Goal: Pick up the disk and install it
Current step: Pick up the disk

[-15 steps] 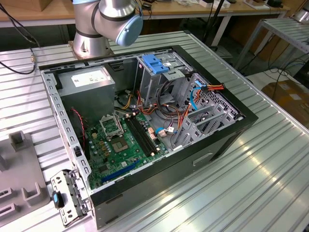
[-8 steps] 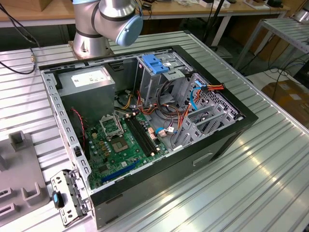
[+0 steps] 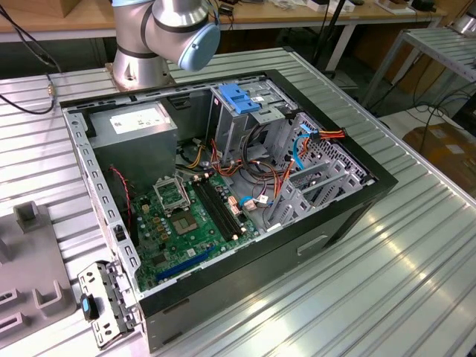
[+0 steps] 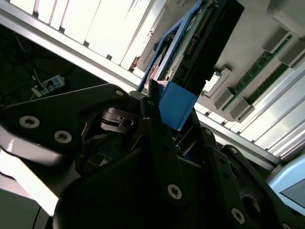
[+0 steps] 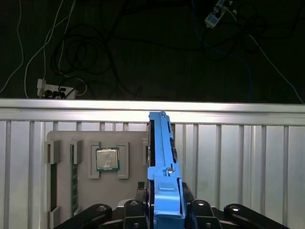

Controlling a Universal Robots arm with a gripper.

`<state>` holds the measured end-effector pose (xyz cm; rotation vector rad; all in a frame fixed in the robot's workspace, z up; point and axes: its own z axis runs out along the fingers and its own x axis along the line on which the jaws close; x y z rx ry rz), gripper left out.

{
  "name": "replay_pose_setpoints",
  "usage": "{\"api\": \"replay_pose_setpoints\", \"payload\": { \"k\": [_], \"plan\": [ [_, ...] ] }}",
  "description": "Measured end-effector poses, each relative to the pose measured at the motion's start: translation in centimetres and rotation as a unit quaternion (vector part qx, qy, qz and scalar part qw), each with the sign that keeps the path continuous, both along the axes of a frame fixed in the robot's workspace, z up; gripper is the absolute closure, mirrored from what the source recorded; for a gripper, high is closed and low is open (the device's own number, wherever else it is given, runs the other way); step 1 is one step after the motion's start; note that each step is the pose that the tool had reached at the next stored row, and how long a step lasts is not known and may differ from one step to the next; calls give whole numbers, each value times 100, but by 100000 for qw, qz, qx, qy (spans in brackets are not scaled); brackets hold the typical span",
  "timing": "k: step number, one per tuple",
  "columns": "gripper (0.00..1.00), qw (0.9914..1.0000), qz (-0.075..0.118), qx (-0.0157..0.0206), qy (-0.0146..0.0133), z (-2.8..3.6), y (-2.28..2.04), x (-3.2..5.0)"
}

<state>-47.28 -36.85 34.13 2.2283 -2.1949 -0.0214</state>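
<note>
My gripper (image 5: pixel 164 202) is shut on the disk (image 5: pixel 161 152), a dark drive with bright blue rails, which stands edge-on between the black fingers (image 5: pixel 200 210). In the second wrist view the disk (image 4: pixel 202 43) sticks out beyond the gripper (image 4: pixel 167 126), its blue end tab (image 4: pixel 175 104) nearest the jaws. The disk hangs in the air above the ribbed metal table (image 5: pixel 238 157) and a grey parts tray (image 5: pixel 64 191).
The open computer case (image 3: pixel 349 212) lies on the table with its motherboard (image 3: pixel 186 216), a drive cage topped by a light-blue latch plate (image 3: pixel 239 97), and loose cables. The grey tray (image 3: pixel 30 253) sits at the exterior view's left, holding a processor (image 5: pixel 107 159) and memory sticks (image 5: pixel 74 183).
</note>
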Motion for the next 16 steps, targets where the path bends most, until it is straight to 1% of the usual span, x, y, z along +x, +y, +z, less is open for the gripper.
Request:
{"api": "replay_pose_setpoints", "payload": {
  "k": [2, 5, 6, 7, 8, 9, 10, 11, 12, 14, 15, 16],
  "plan": [
    [63, 100000, 5, 1, -192, 30, 0, 0],
    [63, 99998, 0, -2, -566, 100, 0, 0],
    [63, 99996, 1, -8, -911, 121, 0, 0],
    [63, 99993, 0, -11, -1149, 132, 0, 0],
    [63, 99979, -2, -26, -2035, 160, 0, 0],
    [63, 99962, -3, -33, -2765, 172, 0, 0],
    [63, 99942, -2, -35, -3392, 178, 0, 0],
    [63, 99916, 0, -46, -4106, 181, 0, 0],
    [63, 99857, 2, -48, -5346, 185, 0, -1],
    [63, 99753, 32, -45, -7017, 188, 0, -4],
    [63, 99639, 77, -47, -8490, 187, 0, -10],
    [63, 99557, 126, -42, -9402, 185, 0, -25]
  ]
}}
